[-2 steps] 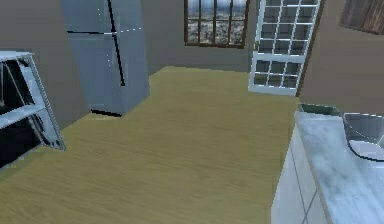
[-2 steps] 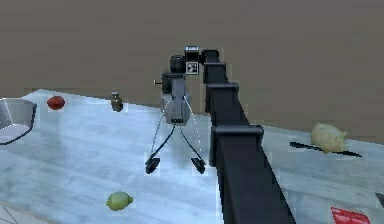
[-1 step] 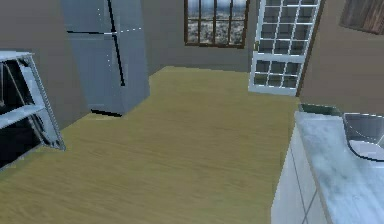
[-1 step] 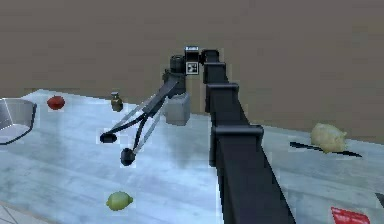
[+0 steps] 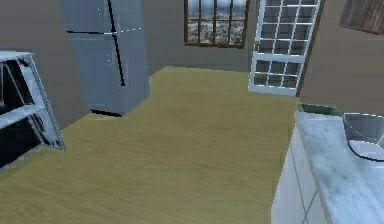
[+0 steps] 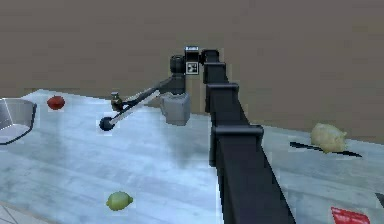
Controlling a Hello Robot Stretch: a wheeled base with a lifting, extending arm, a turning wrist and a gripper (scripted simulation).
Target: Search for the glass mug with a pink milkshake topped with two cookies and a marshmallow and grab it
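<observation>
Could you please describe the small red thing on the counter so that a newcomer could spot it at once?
Take the pale marbled counter in the arm side view, and find the metal sink at its left end. Just right of the sink, toward the wall, lies a small round red thing. Its neighbour is a yellow-green lump.

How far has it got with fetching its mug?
Done, apparently: the search, since the arm stretches over the counter with the gripper near a grey cup-shaped thing. In hand: the grab. Left: lifting it clear; it stands on the counter, and I cannot tell whether the gripper holds anything.
</observation>
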